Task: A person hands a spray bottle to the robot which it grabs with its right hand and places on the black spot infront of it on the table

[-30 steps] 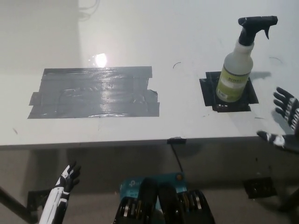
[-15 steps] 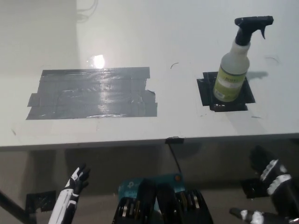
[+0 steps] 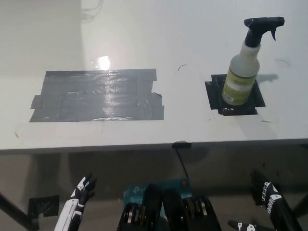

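Head view looks steeply down on a white table (image 3: 144, 43) that fills the upper two thirds of the picture, its front edge running across just below the middle; a bright glare spot sits on its surface left of centre. Next in size is a broad patch of grey tape (image 3: 96, 95), laid in overlapping strips on the table's left half, with ragged ends and a shine across its middle. Well apart from it, on the table's right half, lies the black spot (image 3: 214, 98), a small square of dark tape; the spray bottle (image 3: 242, 72) stands upright on it, covering much of the square, with a translucent body, a yellow-green label and a black trigger head whose nozzle points toward picture right; nothing touches the bottle. Below the table edge, at the lower right, the right hand (image 3: 265, 195) hangs low and clear of the table, its black fingers spread apart and holding nothing. At the lower left the left hand (image 3: 81, 191) rests beneath the table edge, white with dark fingertips, its fingers likewise apart and empty. A small black clip (image 3: 181, 144) sits on the table's front edge near the middle.
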Controlling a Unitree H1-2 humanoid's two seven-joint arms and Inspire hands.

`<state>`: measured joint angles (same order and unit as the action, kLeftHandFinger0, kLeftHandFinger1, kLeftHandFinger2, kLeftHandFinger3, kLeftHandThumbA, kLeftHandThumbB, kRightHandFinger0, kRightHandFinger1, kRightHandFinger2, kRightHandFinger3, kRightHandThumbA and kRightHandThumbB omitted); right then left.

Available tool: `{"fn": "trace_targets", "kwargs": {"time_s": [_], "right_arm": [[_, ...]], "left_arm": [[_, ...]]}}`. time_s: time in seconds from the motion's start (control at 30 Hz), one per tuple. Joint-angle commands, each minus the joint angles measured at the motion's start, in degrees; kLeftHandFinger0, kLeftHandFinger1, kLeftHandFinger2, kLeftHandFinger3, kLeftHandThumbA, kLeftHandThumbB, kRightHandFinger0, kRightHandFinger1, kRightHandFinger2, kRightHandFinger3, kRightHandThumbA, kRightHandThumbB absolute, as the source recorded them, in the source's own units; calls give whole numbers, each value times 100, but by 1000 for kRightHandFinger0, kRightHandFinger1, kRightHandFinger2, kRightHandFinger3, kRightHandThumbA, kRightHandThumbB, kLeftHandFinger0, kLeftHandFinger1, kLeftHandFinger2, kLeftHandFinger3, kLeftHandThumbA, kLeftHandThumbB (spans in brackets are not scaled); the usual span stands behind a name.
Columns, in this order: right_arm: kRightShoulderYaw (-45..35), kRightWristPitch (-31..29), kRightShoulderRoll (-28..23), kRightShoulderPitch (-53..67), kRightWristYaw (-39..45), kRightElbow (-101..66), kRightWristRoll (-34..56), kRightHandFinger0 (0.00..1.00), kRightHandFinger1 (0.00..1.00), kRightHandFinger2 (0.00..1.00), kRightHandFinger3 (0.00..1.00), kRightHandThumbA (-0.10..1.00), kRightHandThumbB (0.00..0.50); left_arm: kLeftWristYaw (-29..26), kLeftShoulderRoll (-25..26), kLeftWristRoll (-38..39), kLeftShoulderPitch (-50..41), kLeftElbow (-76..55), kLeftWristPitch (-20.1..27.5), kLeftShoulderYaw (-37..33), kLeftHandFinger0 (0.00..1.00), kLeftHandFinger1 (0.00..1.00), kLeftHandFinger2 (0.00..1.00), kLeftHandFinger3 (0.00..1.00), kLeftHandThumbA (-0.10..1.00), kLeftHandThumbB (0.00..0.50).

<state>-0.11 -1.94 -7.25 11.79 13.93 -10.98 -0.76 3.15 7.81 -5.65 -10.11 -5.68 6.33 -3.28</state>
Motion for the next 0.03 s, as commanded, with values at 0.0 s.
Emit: {"fn": "trace_targets", "kwargs": {"time_s": [0.0], "right_arm": [[141,-590,-126,18,-51,-34,-227,1000,1000,1000,1000,1000,450]], "left_arm": [[80,26,40,-50,-70,245,-45,1000,1000,1000,1000,1000,98]]}}
